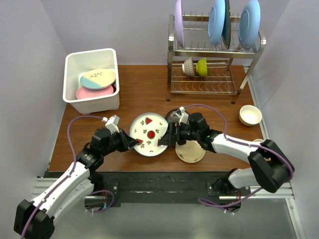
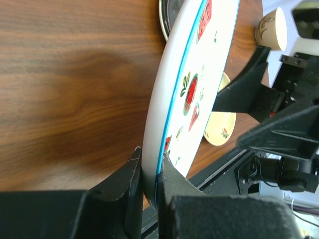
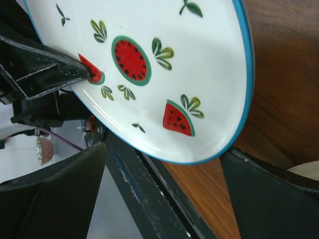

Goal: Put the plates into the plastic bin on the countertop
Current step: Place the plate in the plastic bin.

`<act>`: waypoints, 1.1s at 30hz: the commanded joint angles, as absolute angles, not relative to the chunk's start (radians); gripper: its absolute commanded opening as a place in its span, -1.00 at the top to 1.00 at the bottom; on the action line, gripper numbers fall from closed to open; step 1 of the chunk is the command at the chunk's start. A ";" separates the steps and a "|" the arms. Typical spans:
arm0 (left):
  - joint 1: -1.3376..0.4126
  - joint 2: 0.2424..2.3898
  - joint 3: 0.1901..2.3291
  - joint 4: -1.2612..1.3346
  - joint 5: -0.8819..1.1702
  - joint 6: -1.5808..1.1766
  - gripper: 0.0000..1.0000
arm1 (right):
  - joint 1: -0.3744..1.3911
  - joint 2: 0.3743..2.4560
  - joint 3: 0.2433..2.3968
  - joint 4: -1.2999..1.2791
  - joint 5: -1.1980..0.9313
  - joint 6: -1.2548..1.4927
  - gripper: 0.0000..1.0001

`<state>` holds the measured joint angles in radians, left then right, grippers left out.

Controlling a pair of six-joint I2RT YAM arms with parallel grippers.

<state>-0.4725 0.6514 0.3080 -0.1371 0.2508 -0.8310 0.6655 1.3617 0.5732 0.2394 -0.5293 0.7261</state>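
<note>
The white plate with fruit motifs (image 1: 149,133) is tilted off the countertop (image 1: 144,99) at the near middle. My left gripper (image 1: 134,143) is shut on its left rim (image 2: 151,167). My right gripper (image 1: 170,137) is open at the plate's right edge, and its jaws stand wide apart around the rim (image 3: 164,154) without touching it. The small yellowish plate (image 1: 190,152) lies just right of it. The dark glass plate (image 1: 173,115) is partly hidden behind my right gripper. The plastic bin (image 1: 92,79) at the back left holds the half-blue half-cream plate (image 1: 97,78) on the pink plate (image 1: 92,93).
A steel wire rack (image 1: 212,55) at the back right holds lilac and light-blue plates above, bowls below. A cream bowl (image 1: 250,115) stands at the right edge. White walls close both sides.
</note>
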 commanded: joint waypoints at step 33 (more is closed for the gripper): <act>-0.358 0.975 0.794 0.071 0.300 -0.795 1.00 | 0.667 1.025 0.532 -0.124 -0.342 0.601 -0.97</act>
<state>-0.4141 0.9760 0.6701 -0.1108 0.2207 -0.8131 0.6659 1.0447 0.5434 -0.1127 -0.3626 0.6193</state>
